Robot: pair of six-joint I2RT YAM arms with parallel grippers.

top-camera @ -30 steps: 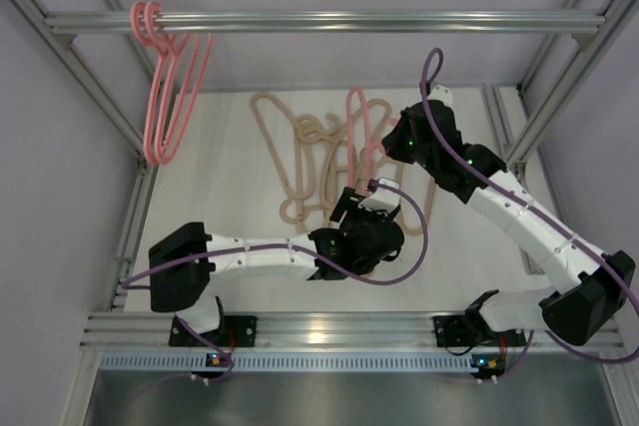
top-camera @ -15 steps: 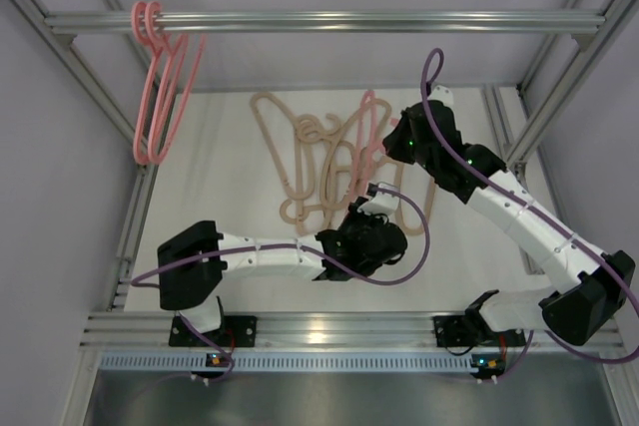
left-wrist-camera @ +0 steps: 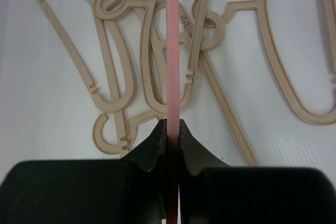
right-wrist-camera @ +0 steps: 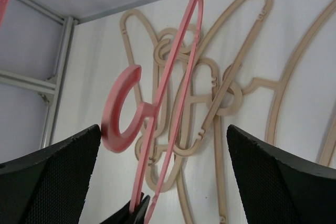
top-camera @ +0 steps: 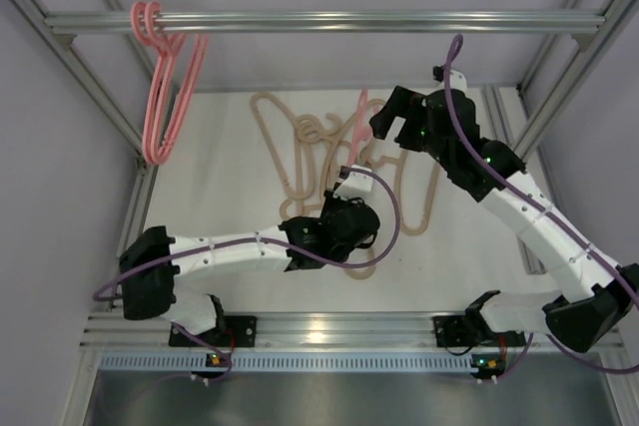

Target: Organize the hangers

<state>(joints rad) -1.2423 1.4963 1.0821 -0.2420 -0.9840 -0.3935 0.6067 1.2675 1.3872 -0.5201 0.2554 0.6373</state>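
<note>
My left gripper (top-camera: 346, 177) (left-wrist-camera: 173, 129) is shut on the lower bar of a pink hanger (top-camera: 357, 127) (left-wrist-camera: 173, 51) (right-wrist-camera: 181, 61), which stands on edge above the table with its hook (right-wrist-camera: 119, 115) to one side. My right gripper (top-camera: 392, 127) (right-wrist-camera: 163, 129) hangs wide open just beside and above that hanger, touching nothing. Several beige hangers (top-camera: 300, 157) (left-wrist-camera: 113, 66) (right-wrist-camera: 210, 93) lie tangled flat on the white table. Two more pink hangers (top-camera: 165, 97) hang by their hooks at the left end of the silver bar (top-camera: 329, 22).
Aluminium frame posts slant down on the left (top-camera: 100, 77) and on the right (top-camera: 559, 77) of the table. A purple cable (top-camera: 384, 236) loops from the left wrist over the near hangers. One large beige hanger (top-camera: 424, 197) lies under the right arm.
The left gripper shut on the pink hanger and took it over, moving left. The right gripper opened, let go and rose toward the back.
</note>
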